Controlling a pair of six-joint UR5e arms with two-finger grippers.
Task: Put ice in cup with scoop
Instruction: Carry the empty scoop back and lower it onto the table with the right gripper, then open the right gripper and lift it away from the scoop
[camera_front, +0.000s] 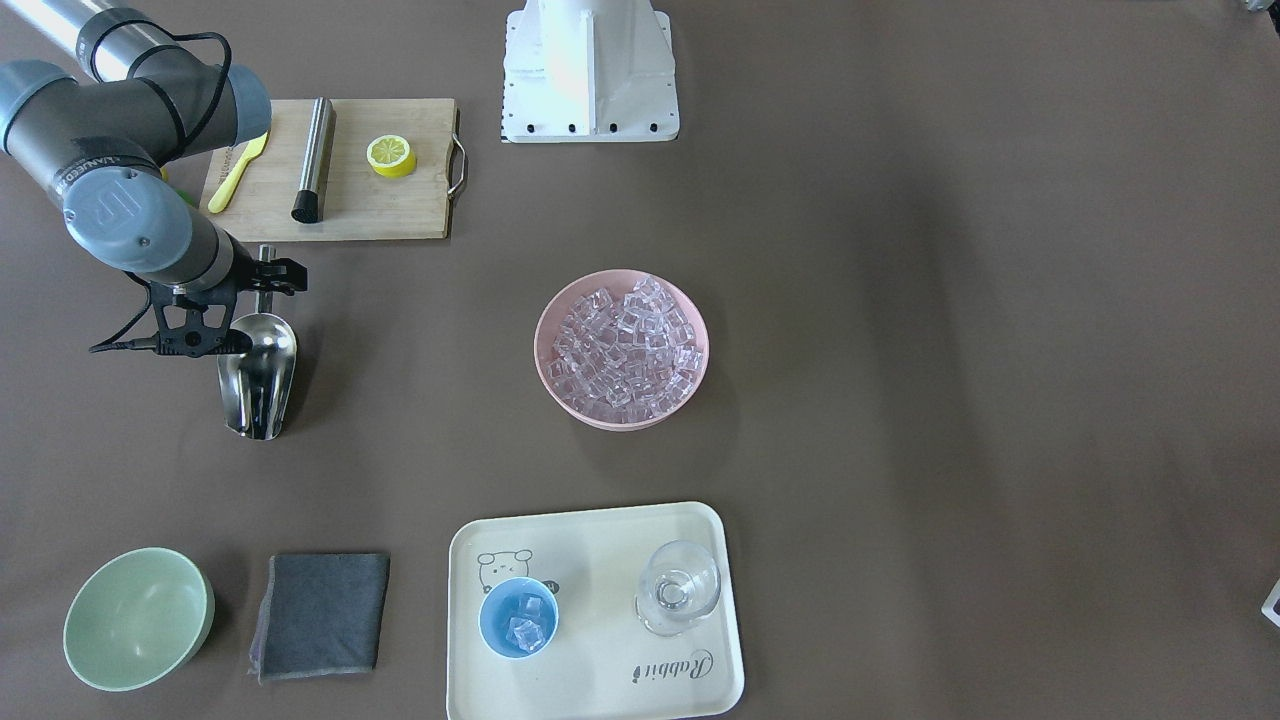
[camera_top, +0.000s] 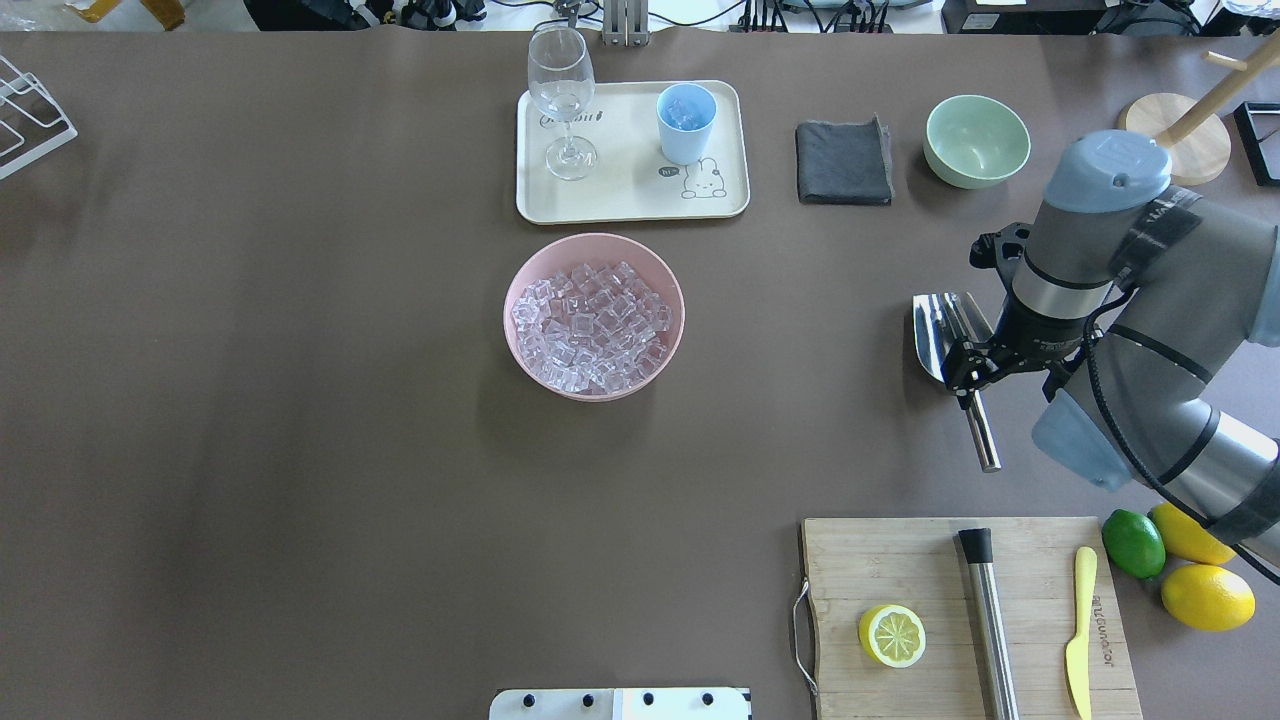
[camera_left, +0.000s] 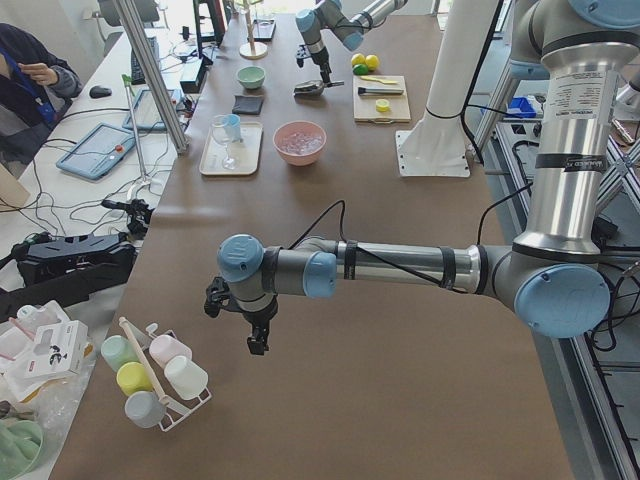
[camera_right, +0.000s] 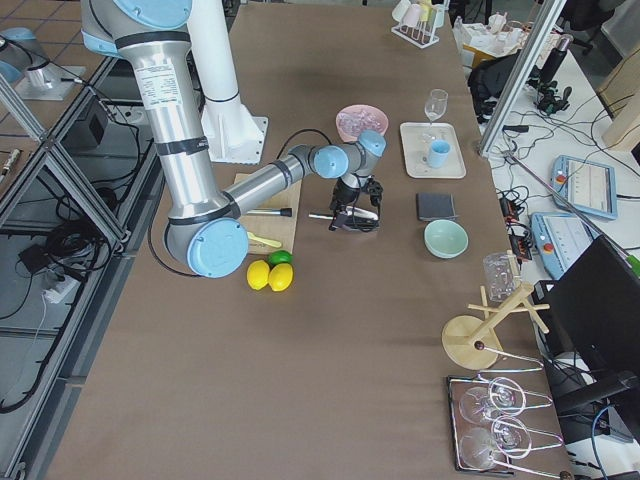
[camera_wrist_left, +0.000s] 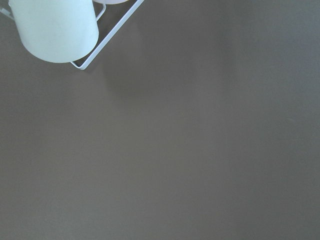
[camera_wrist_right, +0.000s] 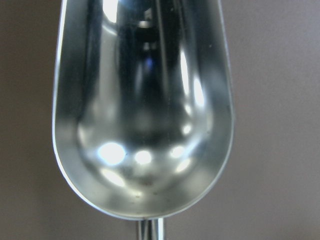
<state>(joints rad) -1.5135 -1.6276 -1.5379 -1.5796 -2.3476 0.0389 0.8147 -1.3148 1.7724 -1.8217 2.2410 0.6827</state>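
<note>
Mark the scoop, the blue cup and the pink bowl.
scoop (camera_front: 258, 395): front-facing view, inside of its trough.
cup (camera_top: 686, 148): overhead view, outer wall.
pink bowl (camera_front: 543, 340): front-facing view, bare inner wall.

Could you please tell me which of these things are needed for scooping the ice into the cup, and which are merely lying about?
Needed: scoop, ice, pink bowl holding it, light-blue cup with a few cubes inside.

Lying about: wine glass, tray, green bowl, grey cloth, cutting board, lemon half, steel rod, yellow knife, lime, whole lemons.
</note>
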